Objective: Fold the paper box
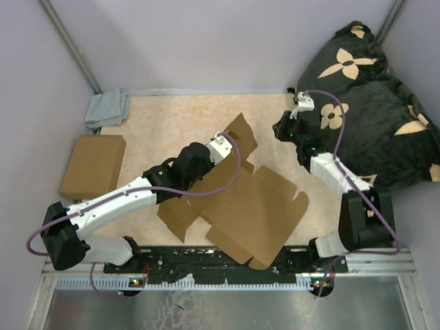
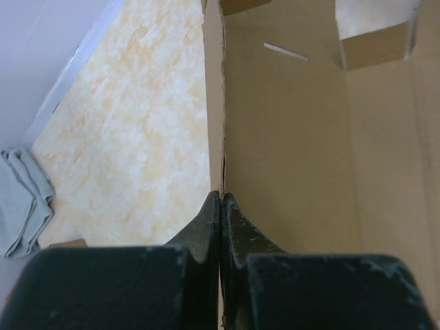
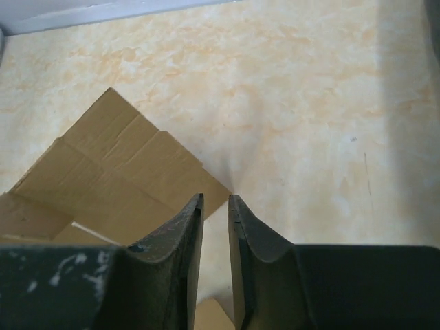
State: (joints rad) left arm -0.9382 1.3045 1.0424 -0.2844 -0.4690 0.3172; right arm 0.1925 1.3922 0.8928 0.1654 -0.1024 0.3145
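Observation:
The paper box (image 1: pixel 254 206) is a flat brown die-cut sheet with flaps and crease lines, spread over the middle of the table. One flap (image 1: pixel 242 134) stands lifted at the far end. My left gripper (image 1: pixel 223 155) is shut on the edge of the sheet's left side panel. In the left wrist view the fingers (image 2: pixel 221 198) pinch the thin cardboard edge, and the sheet's inner panel (image 2: pixel 289 137) lies to the right. My right gripper (image 1: pixel 282 130) hovers to the right of the flap, touching nothing. Its jaws (image 3: pixel 216 199) stand a narrow gap apart and empty, with a corner of the sheet (image 3: pixel 110 172) below on the left.
A plain compact cardboard box (image 1: pixel 93 165) lies at the table's left side. A grey cloth (image 1: pixel 108 108) is bunched in the far left corner, also seen in the left wrist view (image 2: pixel 24 199). A black flowered pillow (image 1: pixel 371 103) fills the far right.

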